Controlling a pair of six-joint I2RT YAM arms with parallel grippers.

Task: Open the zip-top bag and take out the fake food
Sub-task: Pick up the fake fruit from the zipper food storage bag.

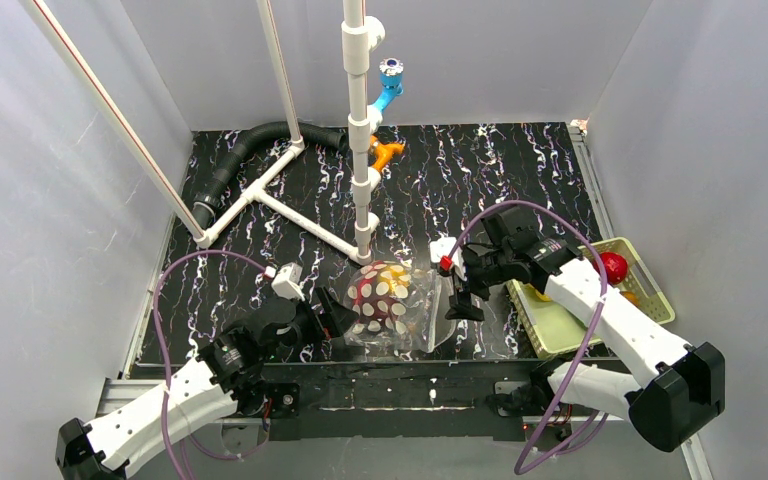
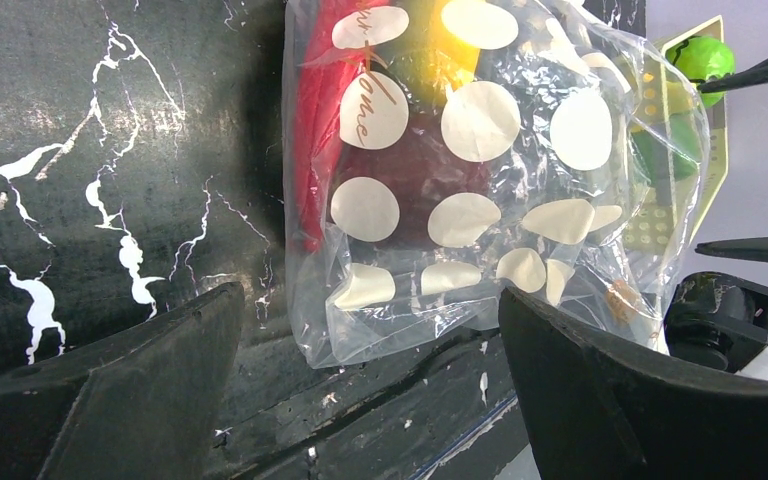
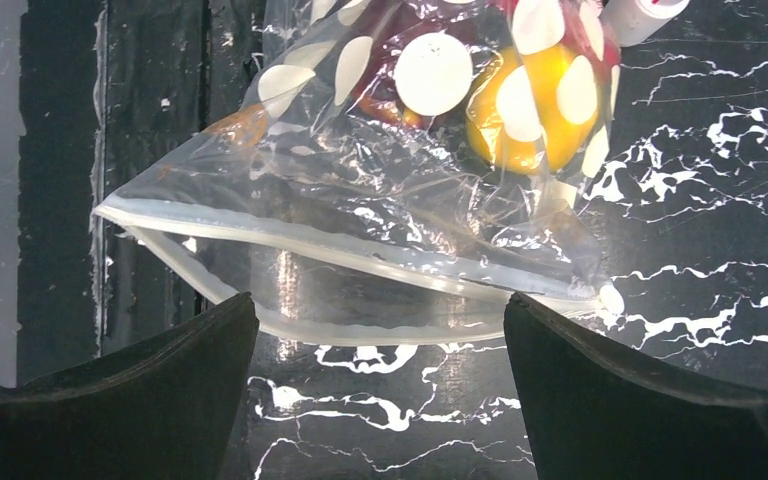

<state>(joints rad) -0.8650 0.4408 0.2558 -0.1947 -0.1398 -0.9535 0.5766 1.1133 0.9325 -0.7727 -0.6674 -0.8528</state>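
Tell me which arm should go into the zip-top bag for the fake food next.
Probably right. The right hand, open, faces the gaping mouth of the zip-top bag, with the fake food just behind it; the left hand faces the closed end.

Left hand [image 1: 338,316] and right hand [image 1: 459,296] low, facing inward toward each other, each splayed wide and empty.

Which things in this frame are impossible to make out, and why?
1. Count of fake food pieces: every view, white dots and wrinkles of the zip-top bag mask them.
2. Basket contents: top view, right arm covers most.
3. Bag's far end: left wrist view, cut by top edge.
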